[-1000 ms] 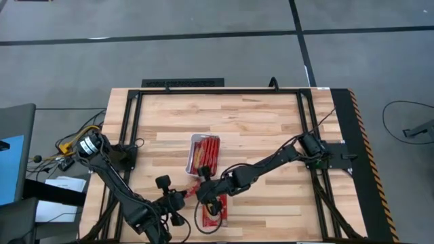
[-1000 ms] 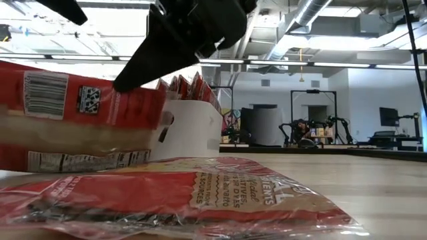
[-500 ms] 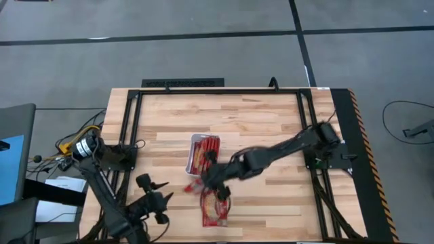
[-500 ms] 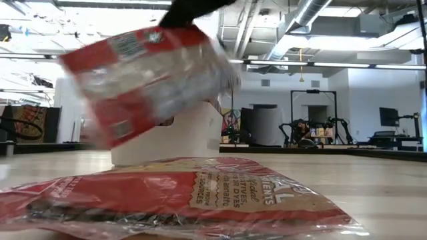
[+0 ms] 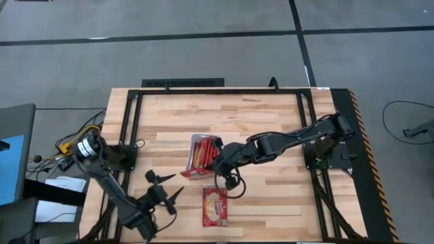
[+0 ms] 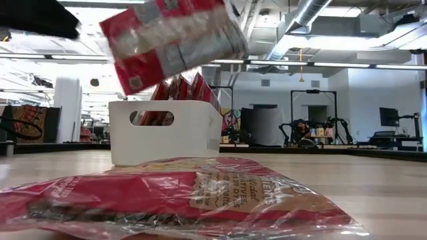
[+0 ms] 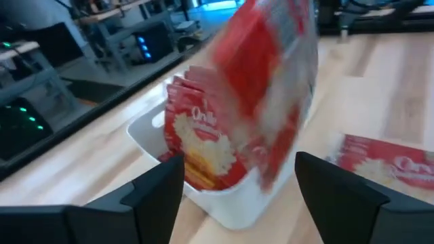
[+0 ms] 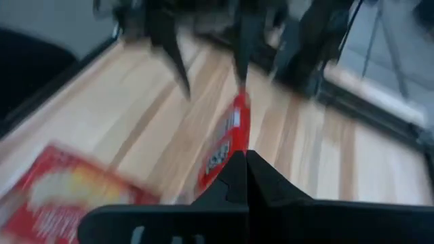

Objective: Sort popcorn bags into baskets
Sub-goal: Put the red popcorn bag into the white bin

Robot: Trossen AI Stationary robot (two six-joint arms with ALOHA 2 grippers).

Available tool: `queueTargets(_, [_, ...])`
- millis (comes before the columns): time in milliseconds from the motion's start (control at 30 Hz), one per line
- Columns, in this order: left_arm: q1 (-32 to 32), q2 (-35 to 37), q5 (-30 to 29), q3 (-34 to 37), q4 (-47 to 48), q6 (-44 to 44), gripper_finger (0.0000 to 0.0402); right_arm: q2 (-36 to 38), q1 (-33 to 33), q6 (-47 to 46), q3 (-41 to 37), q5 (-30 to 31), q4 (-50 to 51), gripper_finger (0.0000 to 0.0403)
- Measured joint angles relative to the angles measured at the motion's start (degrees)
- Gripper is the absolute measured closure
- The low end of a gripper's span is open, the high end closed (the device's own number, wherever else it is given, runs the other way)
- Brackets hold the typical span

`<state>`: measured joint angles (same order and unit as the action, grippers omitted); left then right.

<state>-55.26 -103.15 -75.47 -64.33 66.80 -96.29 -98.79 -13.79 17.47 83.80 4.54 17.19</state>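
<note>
Red against the pale wood, one popcorn bag [image 5: 215,205] lies flat on the table's near edge with its long axis running near to far, just right of the left gripper [image 5: 165,192] with fingers spread empty, while beyond it the right gripper [image 5: 215,165] pinches another bag [image 6: 172,40] above the white basket [image 6: 165,139].
</note>
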Motion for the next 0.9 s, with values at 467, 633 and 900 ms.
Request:
queueTargets(467, [4.5, 1.1, 3.4, 0.4, -22.6, 35.9, 0.0162, 0.3, 0.1, 2.2, -0.1, 0.0, -0.1, 0.0399])
queueTargets(633, [4.5, 3.9, 2.9, 0.4, -26.1, 40.1, 0.0205, 0.3, 0.1, 4.4, -0.1, 0.0, -0.3, 0.0399])
queueTargets(900, [7.1, 9.5, 6.4, 0.4, -25.8, 41.3, 0.0288, 0.3, -0.5, 7.9, -0.1, 0.0, -1.0, 0.0399])
